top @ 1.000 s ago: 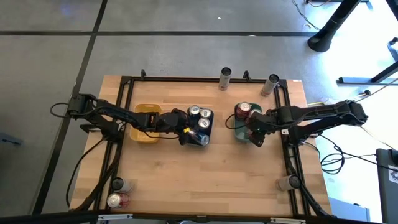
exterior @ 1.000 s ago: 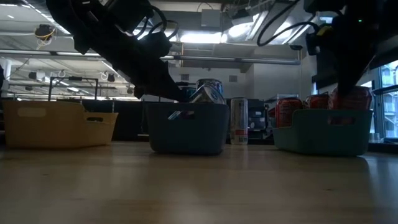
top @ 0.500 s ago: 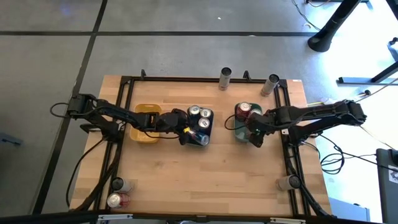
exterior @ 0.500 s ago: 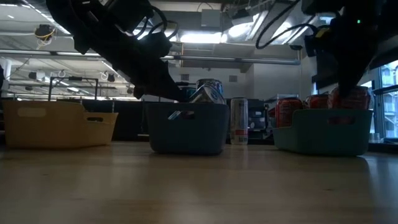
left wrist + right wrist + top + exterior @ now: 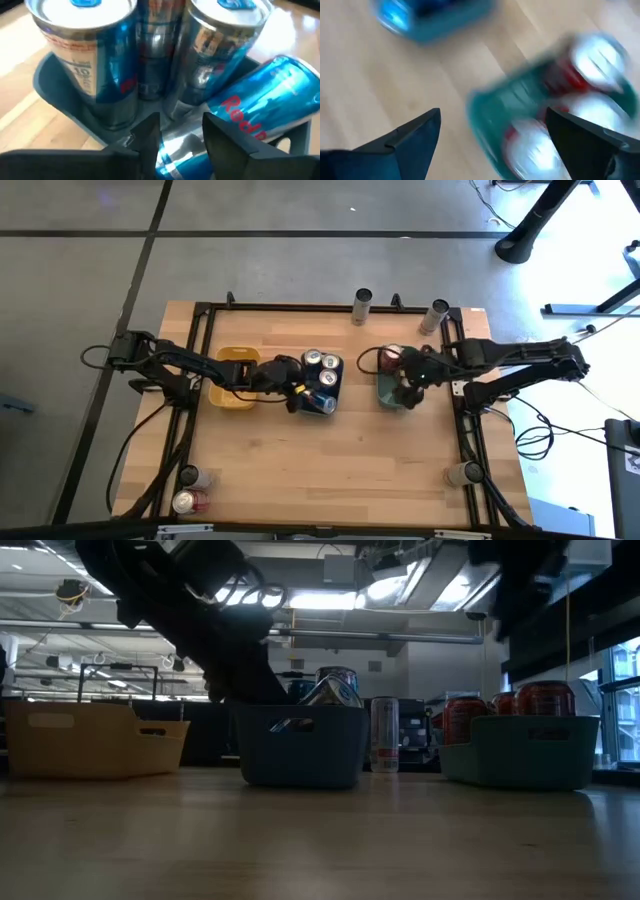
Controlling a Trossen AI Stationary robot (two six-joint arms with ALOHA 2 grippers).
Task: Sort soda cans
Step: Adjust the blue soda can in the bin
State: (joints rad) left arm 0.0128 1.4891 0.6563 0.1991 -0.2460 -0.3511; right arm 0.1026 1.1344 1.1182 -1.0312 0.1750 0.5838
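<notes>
Now my left gripper (image 5: 180, 137), narrowly open and empty, hangs over blue soda cans (image 5: 220, 55) in the grey-blue tray (image 5: 318, 395); right gripper (image 5: 492, 135), wide and empty, above the teal tray (image 5: 385, 392). Next, I'd fetch another can.

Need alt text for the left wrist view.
The left end effector, fingers apart, hangs over a grey-blue tray of blue-and-silver soda cans: three upright, one tilted can leaning at the side.
</notes>
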